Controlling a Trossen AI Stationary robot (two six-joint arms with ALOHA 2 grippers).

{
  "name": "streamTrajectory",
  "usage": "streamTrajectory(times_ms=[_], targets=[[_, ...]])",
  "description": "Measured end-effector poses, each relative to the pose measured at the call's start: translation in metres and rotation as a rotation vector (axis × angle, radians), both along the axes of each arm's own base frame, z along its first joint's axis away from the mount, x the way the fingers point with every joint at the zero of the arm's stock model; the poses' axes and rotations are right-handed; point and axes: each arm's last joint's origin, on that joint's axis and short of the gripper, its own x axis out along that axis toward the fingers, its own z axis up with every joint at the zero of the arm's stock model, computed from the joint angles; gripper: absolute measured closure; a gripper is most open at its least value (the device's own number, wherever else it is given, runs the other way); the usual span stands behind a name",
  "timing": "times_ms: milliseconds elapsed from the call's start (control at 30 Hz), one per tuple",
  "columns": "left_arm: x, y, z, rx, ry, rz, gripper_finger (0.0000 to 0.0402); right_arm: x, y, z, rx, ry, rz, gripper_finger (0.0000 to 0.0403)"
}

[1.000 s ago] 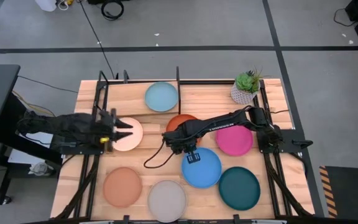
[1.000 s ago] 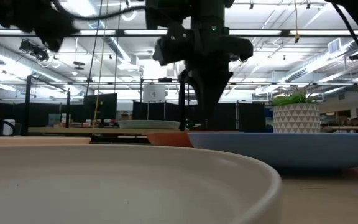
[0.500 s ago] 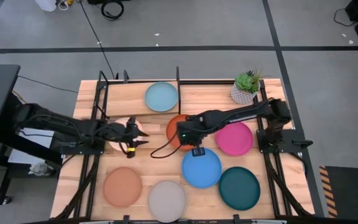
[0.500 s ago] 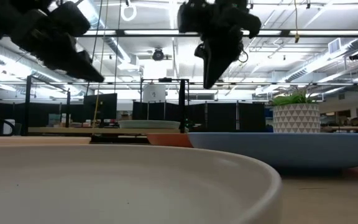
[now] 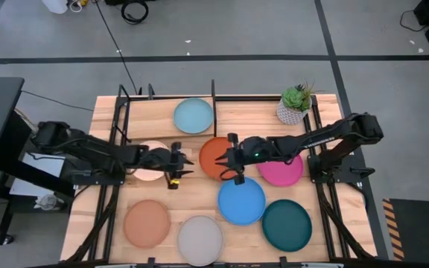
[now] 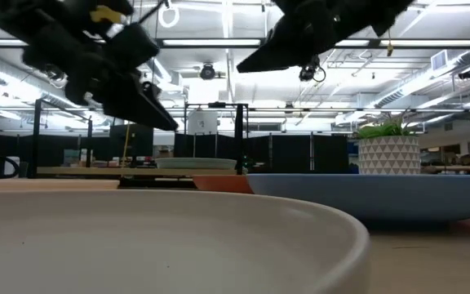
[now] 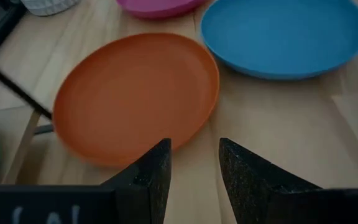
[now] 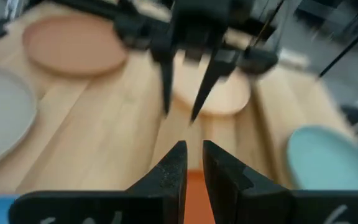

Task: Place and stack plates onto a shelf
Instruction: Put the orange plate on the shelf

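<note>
Left gripper [image 5: 185, 161]: fingers a narrow gap apart, empty; at 9 o'clock of the orange plate [image 5: 216, 157], pointing at its rim.
Right gripper [image 5: 228, 158]: fingers nearly closed, empty; over the orange plate, facing the left gripper.
Near row: terracotta plate [image 5: 147, 223], grey-white plate [image 5: 199, 240], dark teal plate [image 5: 287, 225].
Middle: bright blue plate [image 5: 241, 201] at 5 o'clock of orange; magenta plate [image 5: 281, 170] at 3 o'clock; pale peach plate [image 5: 149, 160] at 9 o'clock.
Far: light blue plate [image 5: 194, 116] on the shelf [image 5: 213, 98].
Progress: probably one plate shelved, seven left.
Room: orange rim nearly touches blue; open wood toward 7 o'clock.
</note>
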Motion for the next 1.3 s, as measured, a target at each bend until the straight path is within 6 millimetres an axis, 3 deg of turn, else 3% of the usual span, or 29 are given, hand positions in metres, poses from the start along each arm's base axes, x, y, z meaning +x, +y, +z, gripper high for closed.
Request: streamTrajectory(times_ms=[167, 467, 633, 800, 1067, 1167, 1300], targets=[[0.030, 0.000, -0.002, 0.054, 0.117, -0.076, 0.0260, -0.007, -0.006, -0.009, -0.004, -0.116, -0.011, 0.0345], [0.070, -0.001, -0.011, 0.160, 0.277, -0.160, 0.0260, -0.017, -0.001, -0.038, 0.002, -0.049, 0.002, 0.0345], [0.086, 0.003, -0.019, 0.199, 0.318, -0.189, 0.0260, -0.035, 0.006, -0.056, -0.006, -0.051, -0.024, 0.0345], [0.088, 0.009, -0.028, 0.227, 0.385, -0.209, 0.0260, -0.059, 0.007, -0.078, -0.011, -0.115, -0.028, 0.0345], [0.089, 0.012, -0.039, 0.257, 0.431, -0.234, 0.0264, -0.078, 0.006, -0.073, -0.013, -0.295, -0.004, 0.0345], [0.088, 0.012, -0.039, 0.255, 0.433, -0.233, 0.0287, -0.079, 0.006, -0.072, -0.013, -0.299, -0.006, 0.0345], [0.089, 0.010, -0.036, 0.235, 0.417, -0.228, 0.0349, -0.079, 0.006, -0.073, -0.015, -0.294, -0.006, 0.0345]])
